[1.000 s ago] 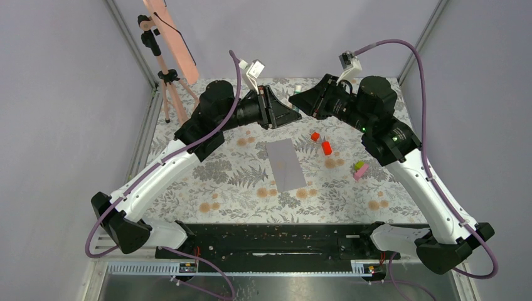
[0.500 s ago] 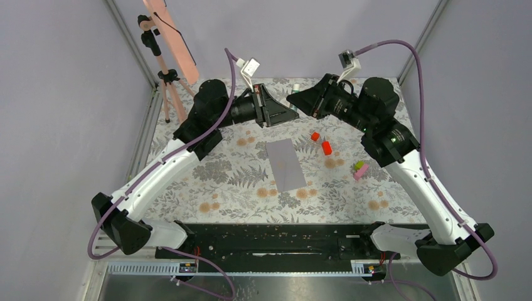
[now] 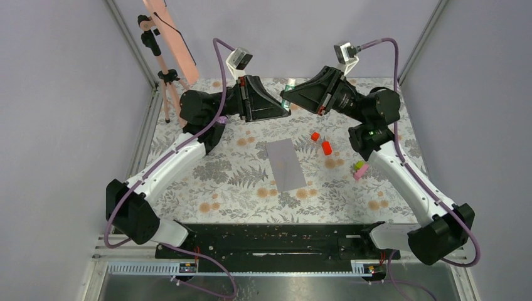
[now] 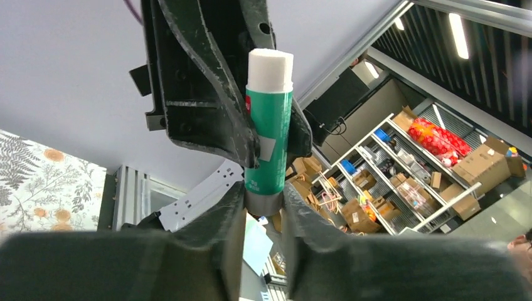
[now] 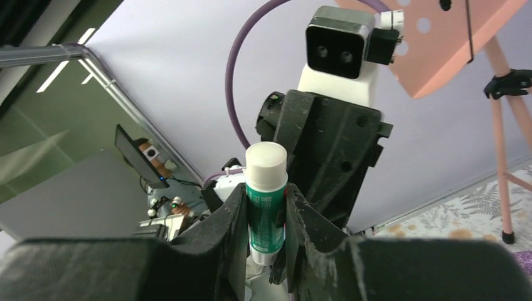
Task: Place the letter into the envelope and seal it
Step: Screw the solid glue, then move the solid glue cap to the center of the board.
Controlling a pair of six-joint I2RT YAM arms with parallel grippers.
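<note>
We find the left claw (image 4: 263, 207) and right claw (image 5: 266, 213) both clamping a green cylindrical glue stick (image 4: 268, 138) over the surface's (image 3: 219, 182) far edge, with the flat paper envelope (image 3: 285, 164) well apart.

table (image 3: 213, 182): fern print | envelope (image 3: 285, 164) centre | red blocks (image 3: 326, 148), pink block (image 3: 360, 170) right

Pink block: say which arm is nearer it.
Right. The right arm passes close beside the pink block; the left arm lies far off, beyond the envelope.

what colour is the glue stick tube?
The glue stick is green with a white top and grey base. It shows best in the left wrist view.
</note>
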